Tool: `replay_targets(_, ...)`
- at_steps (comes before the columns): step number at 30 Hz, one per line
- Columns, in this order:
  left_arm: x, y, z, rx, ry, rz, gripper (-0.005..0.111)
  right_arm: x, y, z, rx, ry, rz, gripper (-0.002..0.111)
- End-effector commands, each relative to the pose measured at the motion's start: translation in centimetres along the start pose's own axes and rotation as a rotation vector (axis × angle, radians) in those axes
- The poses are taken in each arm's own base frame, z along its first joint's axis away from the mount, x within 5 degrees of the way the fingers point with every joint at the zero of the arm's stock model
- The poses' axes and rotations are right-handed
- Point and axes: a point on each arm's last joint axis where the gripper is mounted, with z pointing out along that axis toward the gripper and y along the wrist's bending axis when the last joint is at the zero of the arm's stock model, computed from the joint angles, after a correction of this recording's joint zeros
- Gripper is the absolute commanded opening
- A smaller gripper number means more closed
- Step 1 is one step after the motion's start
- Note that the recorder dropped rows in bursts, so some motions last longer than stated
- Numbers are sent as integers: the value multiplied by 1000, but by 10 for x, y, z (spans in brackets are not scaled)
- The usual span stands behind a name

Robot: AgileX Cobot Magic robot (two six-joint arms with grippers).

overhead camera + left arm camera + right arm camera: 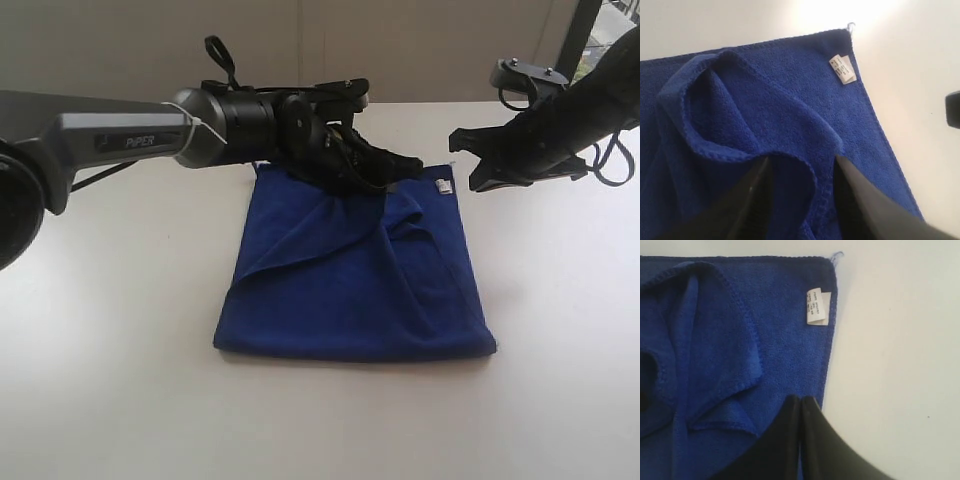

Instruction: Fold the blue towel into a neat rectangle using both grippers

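Lying in the middle of the pale surface [110, 360] is the blue towel [340, 295], doubled over into a rough square, and it is not tidy. A loose flap runs crooked from the 9 o'clock edge up toward 12 o'clock, and a raised ridge slants down through the upper layer. The bottom edge at 6 o'clock looks straight enough. A small white label [443, 186] sits face up at the 1 o'clock corner.

Now the left arm [130, 135], the one with the grey link (lettering on its side), reaches right across. It puts the left pincer [390, 165] over the towel's 12 o'clock edge. From the wrist, the left pincer [800, 200] is released. Its two dark fingers [752, 200] stand well apart, and a curled hem of the towel [765, 100] arches between them. Neither finger can be seen pressing on the cloth. The label [843, 69] lies off toward the far corner.

Over at 2 o'clock, the right pincer [468, 160] hangs just beyond the label corner, over the bare surface. Its own camera shows the right pincer [801, 440] clenched, fingers pressed flat together with nothing between them. It lines up with the side hem of the towel [780, 350], with the label [816, 306] just ahead. The tips do not touch the cloth.
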Motion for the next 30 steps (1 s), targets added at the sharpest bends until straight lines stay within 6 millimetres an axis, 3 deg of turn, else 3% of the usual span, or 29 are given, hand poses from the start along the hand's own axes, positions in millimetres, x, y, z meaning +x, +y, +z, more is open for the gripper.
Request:
replay_targets(1,0,-5,1,11,-12,-19,46,-1,-2,-1,4,-7,8,0)
replay_targets(11,8,-5,13,7,-25,-11,43,-2,-2,-1,7,-15,8,0)
replay_targets(16,9,-5,13,7,-13,-11,20,-2,-2,-1,8,-18,8,0)
replay_targets(19,9,-5,13,7,-5,28,0,-2,-2,-1,7,-18,10,0)
replay_targets(23,10,-5,12,7,5,61,0,-2,-2,-1,7,-18,10,0)
replay_targets(30,-3,-9,-26,-49,124,273,0,-2,-1,-1,-2,-13,12,0)
